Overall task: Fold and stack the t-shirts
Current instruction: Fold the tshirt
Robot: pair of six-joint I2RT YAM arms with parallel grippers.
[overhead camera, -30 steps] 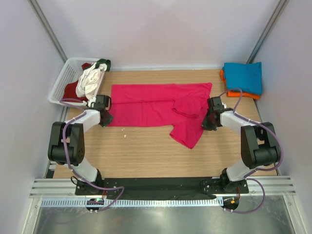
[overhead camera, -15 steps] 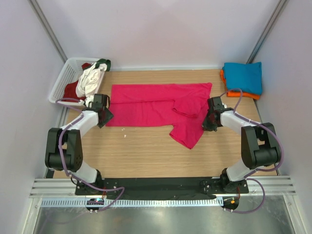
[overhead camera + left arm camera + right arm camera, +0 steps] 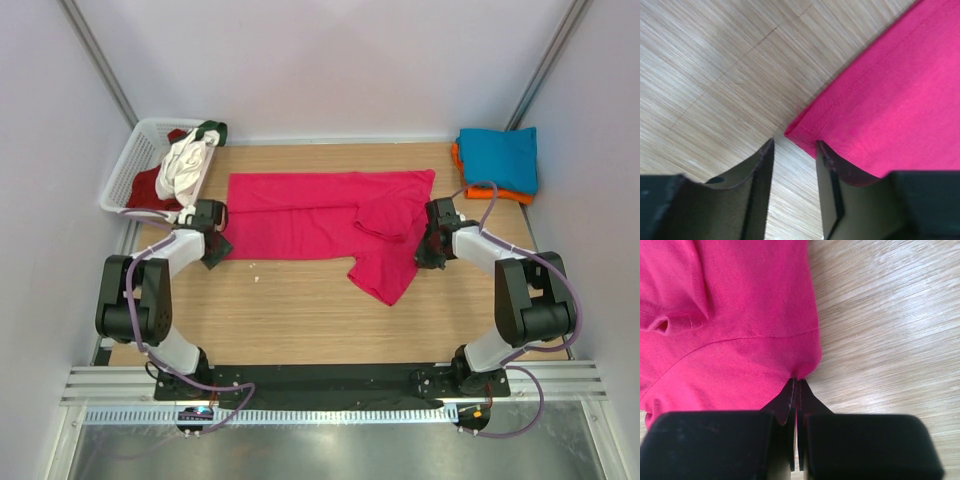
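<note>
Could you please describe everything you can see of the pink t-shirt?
The pink t-shirt is soft, plain magenta cloth with stitched hems, spread flat across the wooden table, a fold lying over its right end and a flap reaching toward the near edge. The right end effector pinches its right edge; the open left end effector sits at its near left corner.

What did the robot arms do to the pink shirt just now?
The left end effector opened, letting go of the pink t-shirt at its near-left corner, and swung slightly out and back. The right end effector stayed shut on the shirt's right edge. The folded stack and basket did not move.
</note>
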